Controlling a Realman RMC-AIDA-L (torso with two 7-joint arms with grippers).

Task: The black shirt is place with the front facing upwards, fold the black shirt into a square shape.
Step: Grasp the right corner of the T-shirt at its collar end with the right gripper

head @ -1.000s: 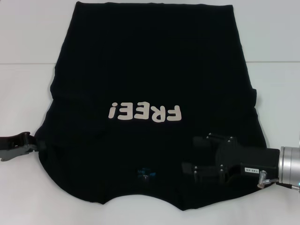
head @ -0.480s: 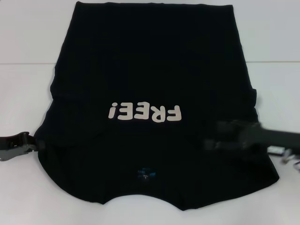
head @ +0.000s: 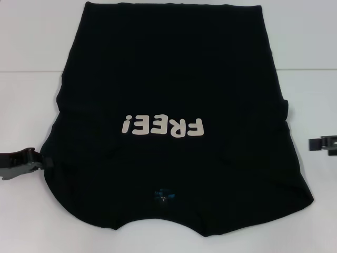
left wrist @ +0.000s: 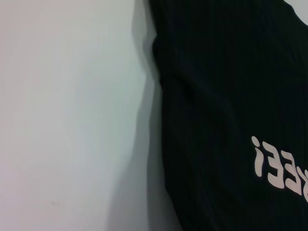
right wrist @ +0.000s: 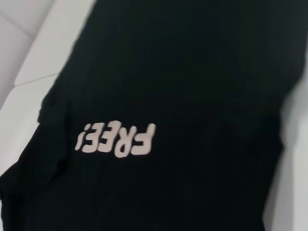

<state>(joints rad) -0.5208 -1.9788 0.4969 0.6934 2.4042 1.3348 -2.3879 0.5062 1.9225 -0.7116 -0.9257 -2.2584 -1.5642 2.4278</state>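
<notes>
Left gripper (head: 36, 161) sitting at shirt's near-left edge, fingertips touching the cloth; spread or pressed together: cannot tell. Right gripper (head: 316, 143) hovering off the right side, apart from fabric. Black shirt (head: 168, 79) lying flat on white table (head: 31, 42), "FREE!" lettering (head: 162, 126) facing up, sleeves tucked in.

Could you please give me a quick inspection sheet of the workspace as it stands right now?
Surface: white table, a seam line running across it.
Job's things: black shirt lies flat, front up, cream "FREE!" lettering readable from the far side, blue neck label near the robot; both sleeves appear folded in; body not yet folded.
Clutter: nothing seen.
Grippers: left gripper low on the table at the shirt's left edge; right gripper off the shirt at the right border of the head view, holding nothing.
Cables: nothing seen.
Surroundings: nothing seen beyond the table.
</notes>
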